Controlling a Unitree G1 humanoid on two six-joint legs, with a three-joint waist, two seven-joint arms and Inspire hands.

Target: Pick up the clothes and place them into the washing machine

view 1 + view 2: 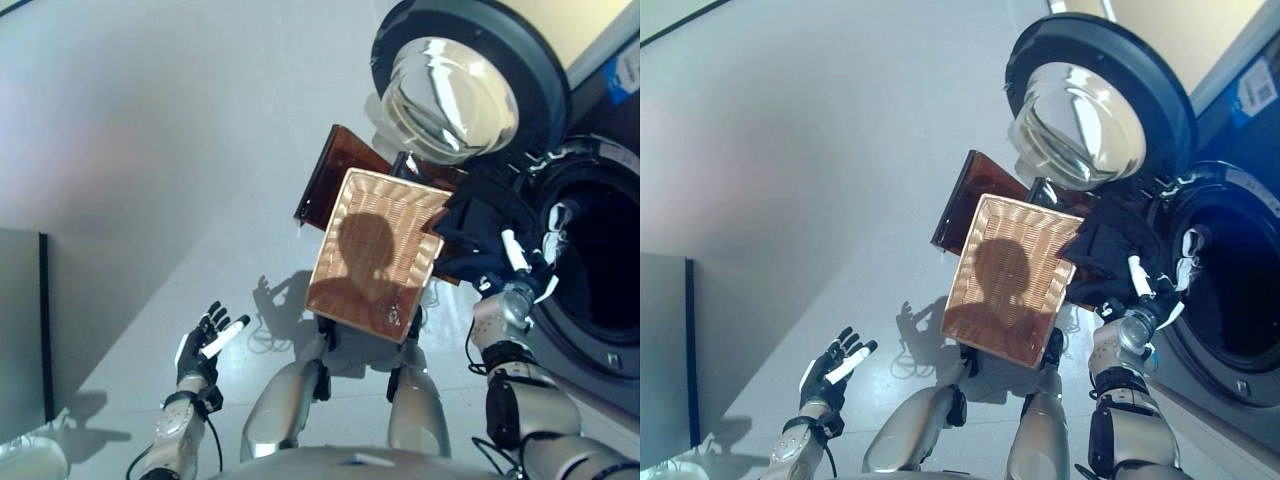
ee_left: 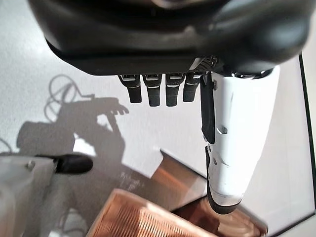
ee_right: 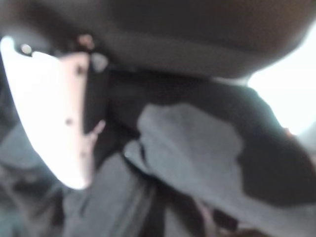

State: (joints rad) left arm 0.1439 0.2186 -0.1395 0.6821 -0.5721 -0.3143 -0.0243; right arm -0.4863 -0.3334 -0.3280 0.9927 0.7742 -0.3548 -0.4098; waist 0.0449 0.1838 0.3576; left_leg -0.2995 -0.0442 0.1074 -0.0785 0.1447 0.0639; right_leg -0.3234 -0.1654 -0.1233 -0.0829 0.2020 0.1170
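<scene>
Right hand (image 1: 520, 262) carries dark clothes (image 1: 480, 225) at the washing machine (image 1: 600, 270) opening.
Its fingers are closed around the cloth, between the empty wicker basket (image 1: 375, 250) and the drum; the left hand (image 1: 203, 345) hangs open, apart.

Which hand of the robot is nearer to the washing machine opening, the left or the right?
Right. The right hand holds the dark clothes at the rim of the washing machine opening. The left hand hangs open over the floor, far on the other side of the wicker basket.
</scene>
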